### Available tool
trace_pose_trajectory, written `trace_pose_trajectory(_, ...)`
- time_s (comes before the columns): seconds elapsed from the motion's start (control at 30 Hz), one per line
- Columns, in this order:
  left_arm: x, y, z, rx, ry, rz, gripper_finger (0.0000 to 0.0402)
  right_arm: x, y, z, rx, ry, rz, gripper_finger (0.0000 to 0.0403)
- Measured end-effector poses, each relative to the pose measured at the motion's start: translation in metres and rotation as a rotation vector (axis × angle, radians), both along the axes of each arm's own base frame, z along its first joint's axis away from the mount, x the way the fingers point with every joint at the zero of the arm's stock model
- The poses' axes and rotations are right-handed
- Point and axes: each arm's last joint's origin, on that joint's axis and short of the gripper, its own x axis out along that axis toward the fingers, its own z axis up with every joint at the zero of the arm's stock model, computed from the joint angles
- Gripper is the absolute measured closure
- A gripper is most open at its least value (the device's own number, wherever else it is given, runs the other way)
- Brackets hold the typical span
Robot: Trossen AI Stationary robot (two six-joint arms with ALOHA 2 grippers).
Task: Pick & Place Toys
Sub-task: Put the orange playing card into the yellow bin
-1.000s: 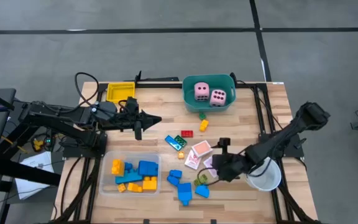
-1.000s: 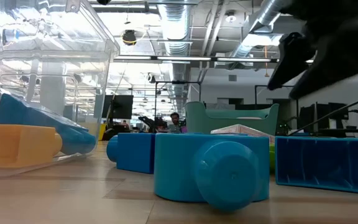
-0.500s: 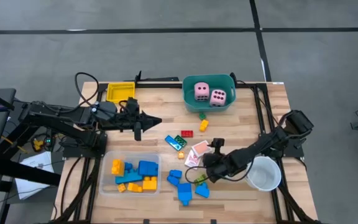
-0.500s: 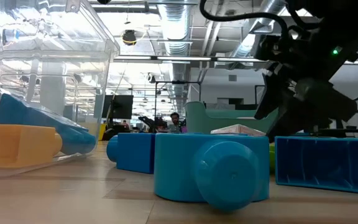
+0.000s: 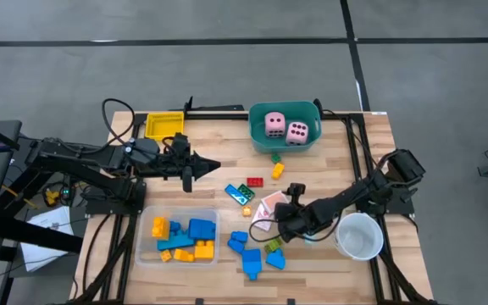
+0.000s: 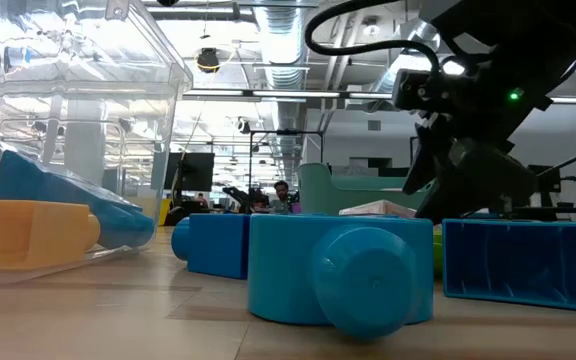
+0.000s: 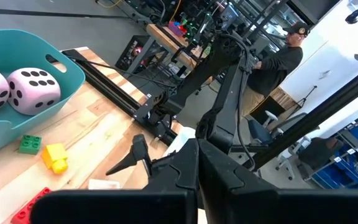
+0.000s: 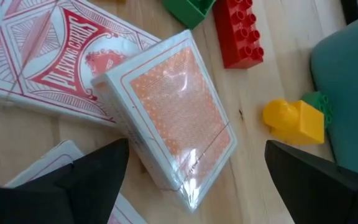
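Observation:
My right gripper (image 5: 280, 224) stands open over the playing-card packs (image 5: 267, 206) near the table's middle. In the right wrist view its fingers (image 8: 101, 165) stand on either side of an orange wrapped pack (image 8: 179, 118), which leans on a flat red pack (image 8: 48, 56). Loose toys lie around: a red brick (image 8: 238, 31), a yellow block (image 8: 294, 118) and blue blocks (image 5: 248, 254). Two pink dice (image 5: 285, 128) sit in the teal tub (image 5: 310, 108). My left gripper (image 5: 216, 163) hovers shut, holding nothing, over the table's left half.
A clear tray (image 5: 146, 252) with blue and yellow blocks sits at the near left, a yellow tray (image 5: 164, 124) at the far left, and a white cup (image 5: 359, 235) at the near right beside my right arm. A person (image 7: 284, 56) stands beyond the table.
My right gripper has come down and moved toward the table's left edge, from beside the cup to over the card packs, tipping further downward. It stays open.

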Motion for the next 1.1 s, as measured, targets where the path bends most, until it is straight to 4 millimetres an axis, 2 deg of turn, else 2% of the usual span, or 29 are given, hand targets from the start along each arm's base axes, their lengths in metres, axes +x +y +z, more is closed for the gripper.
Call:
trace_pose_trajectory(0.47, 0.000, 0.000, 0.000, 0.000, 0.000, 0.000, 0.0402, 0.001, -0.001, -0.002, 0.039, 0.009, 0.006, 0.0035)
trace_pose_trajectory(0.73, 0.000, 0.000, 0.000, -0.020, -0.004, 0.003, 0.0402, 0.009, -0.006, -0.024, -0.014, 0.048, -0.006, 0.0035)
trace_pose_trajectory(0.83, 0.000, -0.002, 0.000, -0.020, -0.004, -0.005, 0.0402, 0.010, -0.006, -0.025, -0.035, 0.033, -0.017, 0.0036)
trace_pose_trajectory(0.97, 0.000, -0.003, 0.000, -0.020, -0.004, -0.010, 0.0402, 0.010, -0.007, -0.024, -0.048, 0.026, -0.021, 0.0055)
trace_pose_trajectory(1.1, 0.000, -0.003, 0.000, -0.020, -0.004, -0.010, 0.0402, 0.010, -0.009, -0.025, -0.036, 0.034, -0.025, 0.0103)
